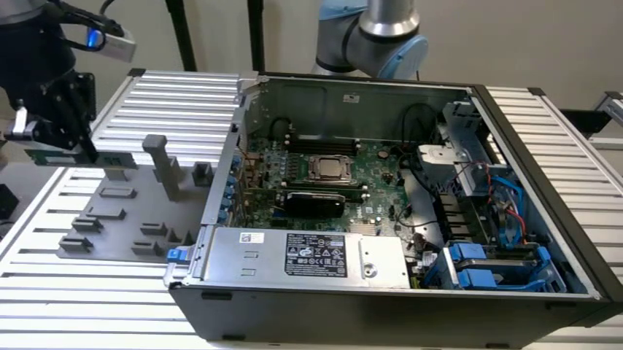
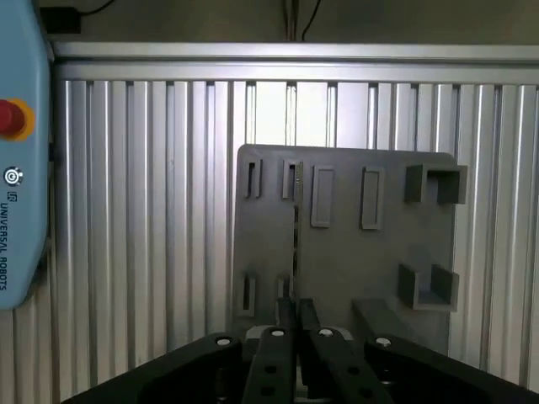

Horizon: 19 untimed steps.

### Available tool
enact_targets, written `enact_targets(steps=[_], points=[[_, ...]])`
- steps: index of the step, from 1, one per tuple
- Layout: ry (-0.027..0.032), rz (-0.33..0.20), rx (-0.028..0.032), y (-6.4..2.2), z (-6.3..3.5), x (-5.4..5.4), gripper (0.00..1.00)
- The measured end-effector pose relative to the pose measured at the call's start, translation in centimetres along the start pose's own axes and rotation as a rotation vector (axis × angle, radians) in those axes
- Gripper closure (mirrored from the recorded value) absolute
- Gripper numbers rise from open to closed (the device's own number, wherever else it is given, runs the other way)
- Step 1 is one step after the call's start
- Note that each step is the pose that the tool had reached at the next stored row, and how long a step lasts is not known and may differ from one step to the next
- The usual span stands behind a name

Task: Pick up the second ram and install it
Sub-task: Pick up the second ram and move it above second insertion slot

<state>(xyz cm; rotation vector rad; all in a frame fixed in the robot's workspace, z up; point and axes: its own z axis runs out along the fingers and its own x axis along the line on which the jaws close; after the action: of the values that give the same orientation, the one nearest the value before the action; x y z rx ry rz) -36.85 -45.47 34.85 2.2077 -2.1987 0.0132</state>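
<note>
Exterior view: black end effector at the exterior view's left, closed on the second ram, a thin, long green circuit-board stick. Stick held level, lengthwise, over the grey plastic fixture plate, just beside the plate's tall grey post. Its lower edge is well clear of the plate. Plate lies on the ribbed aluminium table. Open dark-grey computer case stands to the exterior view's right, well apart from the stick. Inside: green motherboard with square silver processor, thicker black rectangular card just beside it, silver power-supply box along the near wall. Pale-blue arm joint behind the case.

Wrist view: two black fingers of the end effector pinched close together on the second ram, seen edge-on as a thin line over the grey fixture plate. Plate carries narrow slots and raised blocks. Ribbed table around it. Light-blue housing with a red button and "Universal Robots" lettering at the frame's edge
</note>
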Motion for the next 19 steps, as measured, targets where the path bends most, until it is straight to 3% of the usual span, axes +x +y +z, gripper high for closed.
enact_targets(steps=[10,19], points=[[-0.0001,0.000,0.0001,-4.28,-4.06,0.1,1.00],[-0.0001,0.000,0.0001,-8.33,-6.28,0.0,1.00]])
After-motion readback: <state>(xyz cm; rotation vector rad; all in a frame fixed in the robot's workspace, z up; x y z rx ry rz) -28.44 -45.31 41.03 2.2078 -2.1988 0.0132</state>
